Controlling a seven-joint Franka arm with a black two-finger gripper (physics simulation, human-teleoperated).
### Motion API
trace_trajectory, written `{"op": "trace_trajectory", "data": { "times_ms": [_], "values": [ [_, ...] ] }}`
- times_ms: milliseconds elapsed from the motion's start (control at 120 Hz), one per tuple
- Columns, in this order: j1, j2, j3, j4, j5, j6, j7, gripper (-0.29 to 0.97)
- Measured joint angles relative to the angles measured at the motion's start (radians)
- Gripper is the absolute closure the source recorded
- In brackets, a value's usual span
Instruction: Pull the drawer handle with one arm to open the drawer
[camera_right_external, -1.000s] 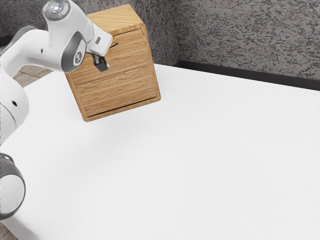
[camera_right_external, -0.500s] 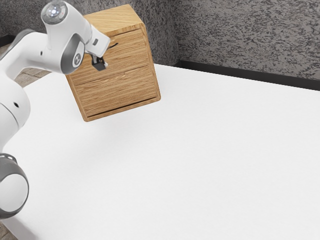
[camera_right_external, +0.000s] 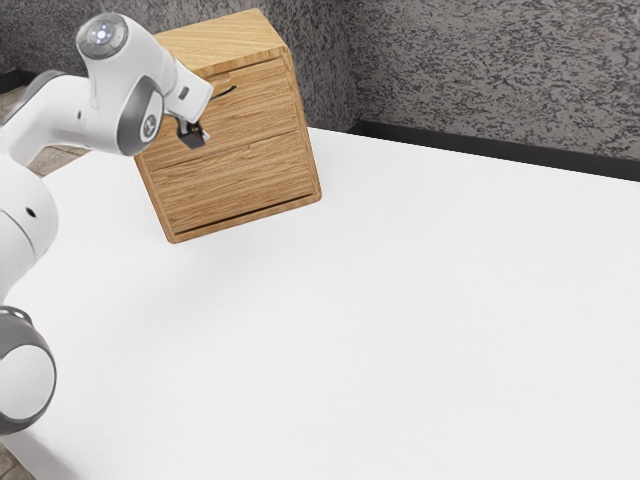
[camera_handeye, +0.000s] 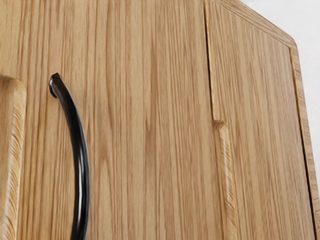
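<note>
**Approach to the drawer handle.** The wooden cabinet (camera_right_external: 235, 170) stands at the far corner of the white table (camera_right_external: 420, 340), close to the grey wall. Its two drawer fronts face out across the tabletop.

The task's thing is the black handle (camera_handeye: 81, 165), a slim curved bar on the upper drawer (camera_right_external: 255, 105). Its long axis runs along the drawer's width, parallel to the seam (camera_handeye: 209, 60) that divides the upper front from the lower drawer (camera_right_external: 240, 175).

My gripper (camera_right_external: 192, 135) sits just in front of the upper drawer's face, near the cabinet's edge at the exterior view's left. From there the handle lies off to one side along the front, not between my jaws. Closing that sideways offset is what the coming move turns on.

My arm (camera_right_external: 60, 110) comes in from the exterior view's left, elbow raised and wrist bent, so the hand points squarely at the wood.

I cannot tell whether the gripper is open or closed, and it appears to hold nothing. The fronts look flush, so I judge the drawer not yet opened.
</note>
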Motion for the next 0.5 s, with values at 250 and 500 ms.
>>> {"op": "trace_trajectory", "data": {
  "times_ms": [250,500],
  "values": [
    [0.002,0.032,-0.011,0.029,0.000,0.036,0.008,0.00],
    [0.002,0.033,-0.012,0.020,-0.002,0.047,0.013,0.00]
  ]
}}
